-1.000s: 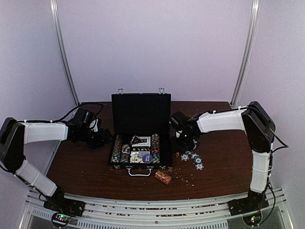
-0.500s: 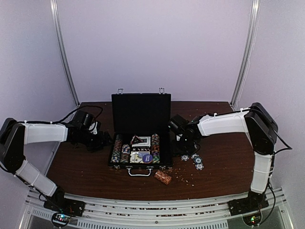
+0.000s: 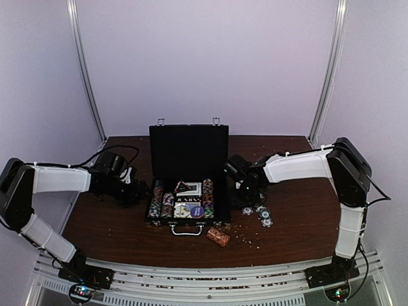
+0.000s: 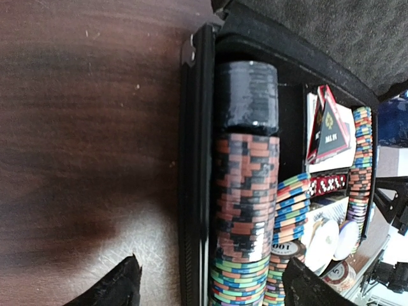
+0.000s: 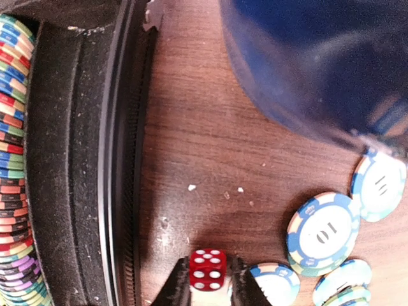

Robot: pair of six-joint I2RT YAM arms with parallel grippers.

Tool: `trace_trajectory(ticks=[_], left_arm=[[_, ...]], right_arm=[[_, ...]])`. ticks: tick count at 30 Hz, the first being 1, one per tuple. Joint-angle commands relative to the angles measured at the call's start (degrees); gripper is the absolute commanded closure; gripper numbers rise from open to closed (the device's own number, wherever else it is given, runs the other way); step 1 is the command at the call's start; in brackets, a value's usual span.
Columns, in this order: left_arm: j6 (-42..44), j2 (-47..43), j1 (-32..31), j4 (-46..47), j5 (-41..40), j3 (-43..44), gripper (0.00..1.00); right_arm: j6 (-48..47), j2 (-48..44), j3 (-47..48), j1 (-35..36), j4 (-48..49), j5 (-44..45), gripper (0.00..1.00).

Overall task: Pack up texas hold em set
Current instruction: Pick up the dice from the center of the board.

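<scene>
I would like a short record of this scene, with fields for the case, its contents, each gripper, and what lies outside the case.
case: black briefcase, lid open and upright, on the table
contents: rows of striped chips; card deck
left gripper: open, holding nothing, at the case's left wall
right gripper: shut on a red die, to the right of the case
outside the case: blue-white chips lying loose beside a blue cup
</scene>
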Motion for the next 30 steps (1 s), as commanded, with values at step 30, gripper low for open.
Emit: trace_trajectory(ticks=[30], left_arm=[[7.5, 10.8, -8.0, 2.8, 12.6, 6.1, 0.21]], right_arm=[[-1.3, -7.5, 6.1, 0.6, -4.2, 1.4, 0.91]])
